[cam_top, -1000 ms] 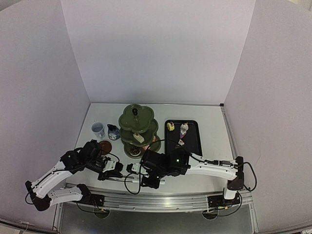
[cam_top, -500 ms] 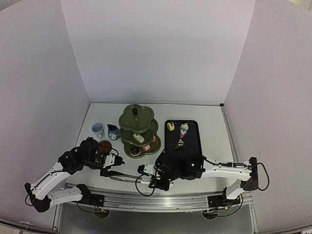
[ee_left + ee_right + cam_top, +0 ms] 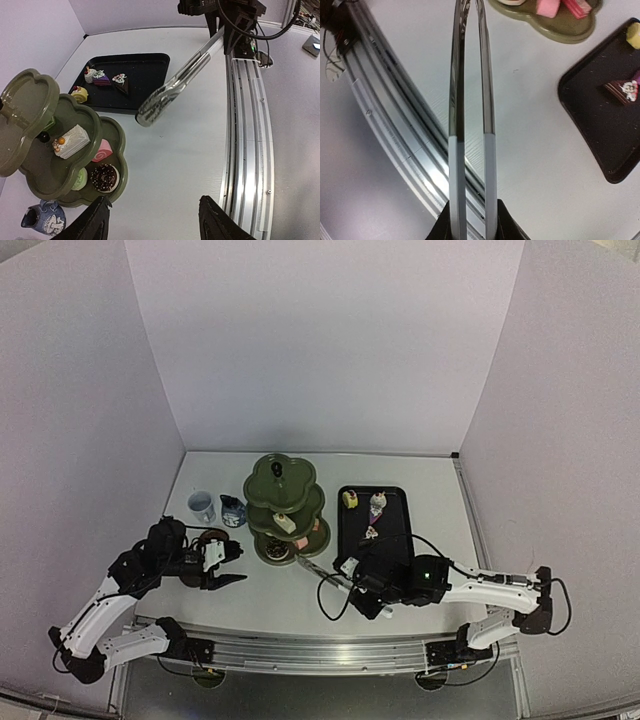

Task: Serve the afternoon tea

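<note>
Seen from above, the pale blue cup (image 3: 201,505) and dark blue jug (image 3: 232,510) stand at the far left of the tabletop (image 3: 430,480). A brown saucer (image 3: 213,538) lies just nearer, partly hidden by the left arm. The left pincer (image 3: 228,564) hangs beside the saucer, wide and empty.

Its own camera shows what fills the green stand (image 3: 285,502): a white cake slice (image 3: 71,141) on the middle tier, and a pink roll (image 3: 103,150) and a chocolate doughnut (image 3: 104,177) on the bottom tier.

Right of the stand, the right pincer (image 3: 350,574) grips the handle end of the metal tongs (image 3: 318,570). The right wrist camera shows the tong arms nearly together above bare tabletop.

The black tray (image 3: 395,515) lies further right. Four small pastries (image 3: 377,505) sit towards its far end.
</note>
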### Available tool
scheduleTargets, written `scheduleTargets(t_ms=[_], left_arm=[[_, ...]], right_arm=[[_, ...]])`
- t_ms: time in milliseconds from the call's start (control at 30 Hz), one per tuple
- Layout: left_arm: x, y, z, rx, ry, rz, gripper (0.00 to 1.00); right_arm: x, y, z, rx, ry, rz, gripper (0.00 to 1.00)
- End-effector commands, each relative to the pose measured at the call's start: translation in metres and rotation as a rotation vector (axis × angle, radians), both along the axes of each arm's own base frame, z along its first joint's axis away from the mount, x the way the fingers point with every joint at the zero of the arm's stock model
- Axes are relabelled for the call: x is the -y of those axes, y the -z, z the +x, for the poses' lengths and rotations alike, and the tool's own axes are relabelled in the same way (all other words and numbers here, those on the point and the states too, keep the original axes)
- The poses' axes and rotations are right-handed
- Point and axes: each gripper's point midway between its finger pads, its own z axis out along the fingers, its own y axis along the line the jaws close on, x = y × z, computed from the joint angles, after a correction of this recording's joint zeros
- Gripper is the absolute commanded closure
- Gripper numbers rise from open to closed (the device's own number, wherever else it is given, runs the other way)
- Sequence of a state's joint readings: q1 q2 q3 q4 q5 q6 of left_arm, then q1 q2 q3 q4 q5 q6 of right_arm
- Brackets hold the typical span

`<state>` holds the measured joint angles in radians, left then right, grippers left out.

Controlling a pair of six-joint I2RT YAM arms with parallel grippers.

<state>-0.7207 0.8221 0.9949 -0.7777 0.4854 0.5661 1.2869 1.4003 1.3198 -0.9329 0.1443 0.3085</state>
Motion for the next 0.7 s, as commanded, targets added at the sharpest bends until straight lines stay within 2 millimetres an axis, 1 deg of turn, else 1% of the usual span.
scheduleTargets(t_ms=[0,33,100,167,267,333,500,567,667], left_arm=[[-0.009,-0.02,0.028,0.064,-0.185,-0.069,0.38],[-0.012,-0.018,0.034,0.067,-0.225,-0.07,0.37],[-0.019,-0.014,0.046,0.065,-0.302,-0.072,0.37],[-0.024,-0.013,0.052,0.06,-0.343,-0.078,0.37],[-0.027,-0.011,0.052,0.047,-0.352,-0.087,0.36],[-0.027,-0.009,0.05,0.037,-0.349,-0.094,0.36],[-0.028,-0.001,0.049,0.027,-0.349,-0.091,0.36],[-0.028,0.001,0.048,0.029,-0.345,-0.088,0.36],[-0.029,0.004,0.047,0.029,-0.343,-0.085,0.36]], right_arm=[[0.028,-0.04,0.062,0.114,0.429,0.098,1.0],[0.035,-0.04,0.071,0.1,0.515,0.104,1.0],[0.048,-0.033,0.076,0.076,0.634,0.078,1.0],[0.058,-0.02,0.074,0.043,0.722,0.029,1.0],[0.066,0.004,0.066,-0.02,0.792,-0.063,1.0],[0.066,0.016,0.062,-0.053,0.82,-0.104,1.0],[0.053,0.031,0.065,-0.105,0.836,-0.147,0.97],[0.046,0.033,0.07,-0.104,0.818,-0.157,0.97],[0.036,0.04,0.083,-0.123,0.814,-0.173,0.99]])
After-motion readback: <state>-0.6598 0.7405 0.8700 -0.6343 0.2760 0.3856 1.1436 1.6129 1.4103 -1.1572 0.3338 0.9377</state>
